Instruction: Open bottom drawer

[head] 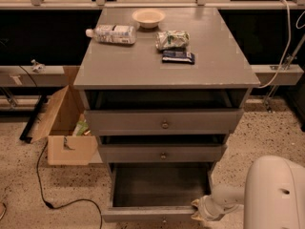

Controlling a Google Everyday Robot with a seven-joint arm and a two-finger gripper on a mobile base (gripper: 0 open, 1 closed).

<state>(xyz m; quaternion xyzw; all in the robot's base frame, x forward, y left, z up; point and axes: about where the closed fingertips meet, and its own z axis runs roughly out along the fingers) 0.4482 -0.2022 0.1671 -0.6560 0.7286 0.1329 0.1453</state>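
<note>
The bottom drawer (152,213) of the grey cabinet is pulled far out, its empty inside showing and its front at the lower edge of the camera view. Its small knob (163,220) is barely in view at the frame's bottom. My gripper (196,211) is at the drawer's front right corner, at the end of my white arm (267,194). The two drawers above, each with a round knob, stand slightly out: the top one (164,121) and the middle one (163,152).
On the cabinet top (143,66) lie a plastic bottle (111,34), a bowl (148,17), a green snack bag (172,39) and a dark packet (177,57). An open cardboard box (64,128) stands at the left. A black cable (47,194) runs over the speckled floor.
</note>
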